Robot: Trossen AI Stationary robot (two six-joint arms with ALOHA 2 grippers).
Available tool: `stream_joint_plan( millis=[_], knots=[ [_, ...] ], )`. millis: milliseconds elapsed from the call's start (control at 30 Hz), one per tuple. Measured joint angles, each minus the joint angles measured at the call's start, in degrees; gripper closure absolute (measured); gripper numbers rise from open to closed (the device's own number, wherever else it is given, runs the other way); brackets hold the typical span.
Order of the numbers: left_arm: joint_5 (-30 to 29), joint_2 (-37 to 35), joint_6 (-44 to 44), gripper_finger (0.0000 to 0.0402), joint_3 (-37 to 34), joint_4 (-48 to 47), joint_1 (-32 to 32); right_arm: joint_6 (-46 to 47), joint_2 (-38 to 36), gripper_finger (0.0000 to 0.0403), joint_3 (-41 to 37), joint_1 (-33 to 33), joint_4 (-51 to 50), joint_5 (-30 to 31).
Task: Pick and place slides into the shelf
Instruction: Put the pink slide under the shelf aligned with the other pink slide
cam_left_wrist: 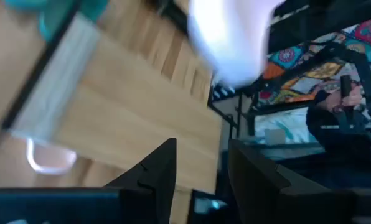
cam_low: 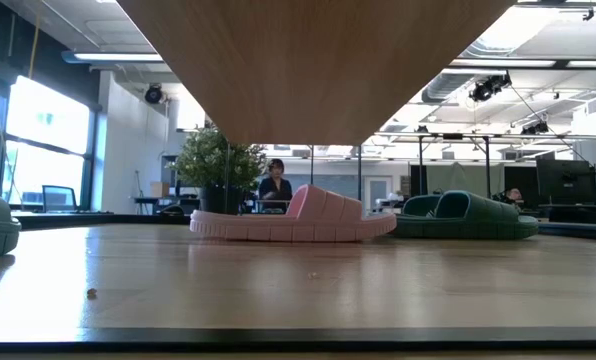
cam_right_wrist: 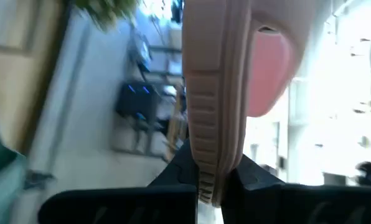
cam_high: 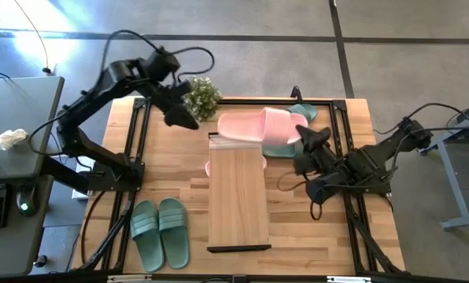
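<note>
A pale pink slide (cam_high: 260, 126) is held just past the far end of the shelf (cam_high: 238, 192), clamped at its sole edge between the fingers of the right gripper (cam_right_wrist: 211, 177). A second pink slide (cam_low: 293, 218) lies flat on the tabletop (cam_high: 179, 169) below it, partly hidden by the shelf; only its edge shows from above. A sage-green pair (cam_high: 297, 130) sits on the tabletop beneath the held slide, partly hidden by it in the overhead view. Another sage-green pair (cam_high: 160, 232) lies side by side to the left of the shelf, near the front edge. A potted plant (cam_high: 201, 97) stands at the far edge. The left gripper (cam_high: 179, 116) hangs beside the plant, jaws apart and empty. A person (cam_low: 274, 186) sits in the room beyond.
</note>
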Motion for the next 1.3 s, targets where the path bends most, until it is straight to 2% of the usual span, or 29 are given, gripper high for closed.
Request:
stream_joint_plan(
  millis=[133,267,400,700,967,1100,1300],
  knots=[
    [3.25,0.8,-1.37,0.0275,-4.28,8.55,0.0,-2.92,2.0,0.04,0.02,-2.5,1.54,0.87],
    [3.12,0.52,-4.13,0.0275,-4.7,17.35,0.0,-5.37,5.05,0.04,0.02,-3.72,1.45,2.06],
    [0.83,0.52,-6.71,0.0275,-4.72,20.37,0.0,-6.61,6.9,0.04,0.02,-3.74,1.42,5.82],
    [-4.8,1.85,-6.72,0.0275,-4.75,19.57,0.04,-7.61,7.28,0.04,0.02,-3.7,1.42,5.73],
    [-3.45,4.39,-7.68,0.0275,-4.75,18.13,0.04,-10.37,7.14,0.04,0.02,-3.67,1.27,5.71],
    [-1.1,5.45,-6.76,0.0275,-4.75,15.54,0.04,-11.85,6.91,0.04,0.02,-3.67,1.2,5.6],
    [-0.82,6.13,-4.78,0.0275,-4.79,11.95,1.24,-11.83,6.76,0.04,0.02,-3.76,1.2,5.7]
  ],
)
